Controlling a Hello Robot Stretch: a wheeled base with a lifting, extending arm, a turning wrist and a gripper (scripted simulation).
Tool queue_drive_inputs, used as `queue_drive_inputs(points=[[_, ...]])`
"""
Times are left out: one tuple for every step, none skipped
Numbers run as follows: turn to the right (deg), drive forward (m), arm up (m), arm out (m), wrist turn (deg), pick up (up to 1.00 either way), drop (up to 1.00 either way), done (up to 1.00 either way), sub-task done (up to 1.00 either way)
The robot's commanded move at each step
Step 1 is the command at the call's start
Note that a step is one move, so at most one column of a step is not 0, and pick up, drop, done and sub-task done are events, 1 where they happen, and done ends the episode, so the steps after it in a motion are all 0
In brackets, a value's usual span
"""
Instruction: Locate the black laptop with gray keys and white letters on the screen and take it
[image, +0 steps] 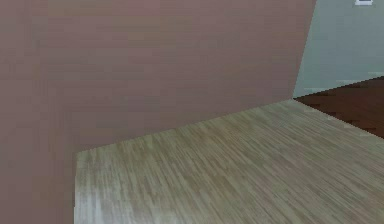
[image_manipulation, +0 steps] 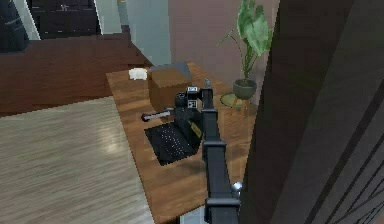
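In the arm side view the arm (image_manipulation: 216, 165) rises as a dark square bar from the bottom edge and reaches straight out over a brown wooden table (image_manipulation: 140, 170), crossing its near edge and ending most of the way to the far edge. At its far end, just left of the two small white marked squares, sits the gripper (image_manipulation: 187, 104), its dark body turned sideways off the line of the arm. Whether its fingers are apart or together cannot be told, nor whether it holds anything, as the tabletop and its things lie behind it. The black laptop (image_manipulation: 171, 141) lies on the table just left of the arm, toward the table's left edge and just nearer than the gripper. Beyond the gripper a brown cardboard box (image_manipulation: 168, 83) stands near the far edge, with a small white object (image_manipulation: 138, 74) at the far left corner. A potted plant (image_manipulation: 247, 45) stands at the far right corner. The forward view faces a pinkish-brown wall (image: 150, 60) above pale wood flooring (image: 230, 170).
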Motion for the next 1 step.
queue_drive_inputs(points=[[0.0,0.00,-0.30,0.00,0.0,0.00,0.00,0.00,0.00]])
